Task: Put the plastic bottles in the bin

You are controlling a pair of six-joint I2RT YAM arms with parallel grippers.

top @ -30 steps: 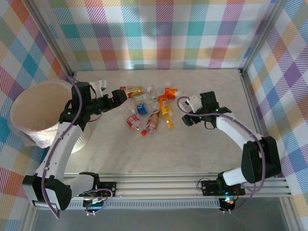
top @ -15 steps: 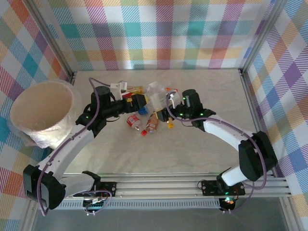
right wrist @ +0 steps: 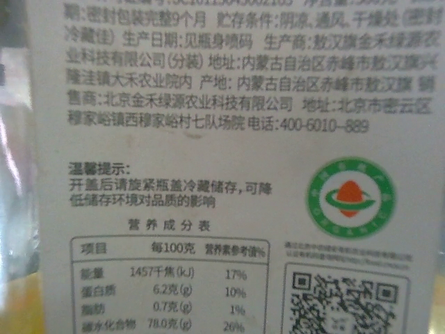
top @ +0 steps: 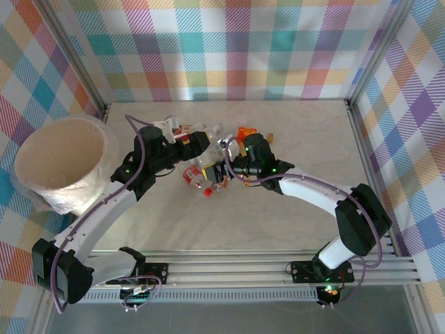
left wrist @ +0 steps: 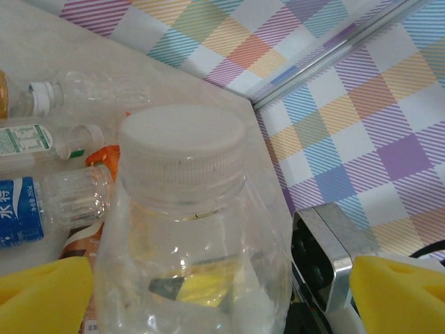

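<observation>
Both arms have swung in on the bottle pile near the far edge of the table [top: 313,129] since a second ago, the left arm leaving the bin's side. The left gripper [left wrist: 222,292] has its yellow jaws open astride a clear plastic bottle [left wrist: 188,229], with a gap showing on one side. In the left wrist view the bottle's long axis runs up the frame, white cap [left wrist: 182,136] uppermost. The right gripper [top: 228,161] crowds in just beside it; its jaws are most likely closed on the item whose white printed label its camera faces at close range. Behind lie three bottles on their sides: one clear bottle [left wrist: 97,89], one green-labelled bottle [left wrist: 35,139] and one blue-labelled bottle [left wrist: 35,209]. An orange bottle [top: 243,132] and a red-labelled bottle [top: 191,174] flank the cluster. The single bin [top: 49,156] sits at the table's left edge, well apart.
</observation>
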